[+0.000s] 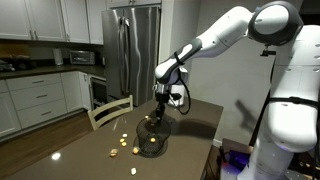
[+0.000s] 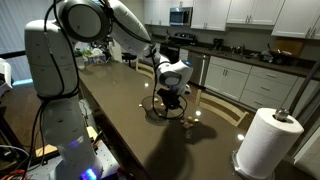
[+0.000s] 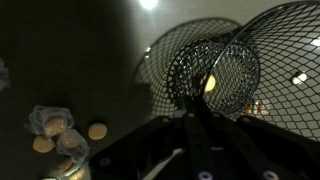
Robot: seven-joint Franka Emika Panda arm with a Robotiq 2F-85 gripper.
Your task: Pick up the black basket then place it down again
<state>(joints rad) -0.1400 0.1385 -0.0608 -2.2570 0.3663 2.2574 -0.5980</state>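
Note:
The black basket is a small round wire-mesh bowl, and a yellowish piece shows through its mesh. In both exterior views it shows right under the gripper at the dark brown table, in the middle of the tabletop. My gripper points down, and its fingers are pinched together on the basket's rim. It also shows in both exterior views. I cannot tell whether the basket touches the table or hangs just above it. Its dark reflection lies on the glossy top.
Small yellowish pieces lie scattered on the table near the basket. A wooden chair stands at the table's far side. A paper towel roll stands at one end. A steel fridge and kitchen cabinets stand behind.

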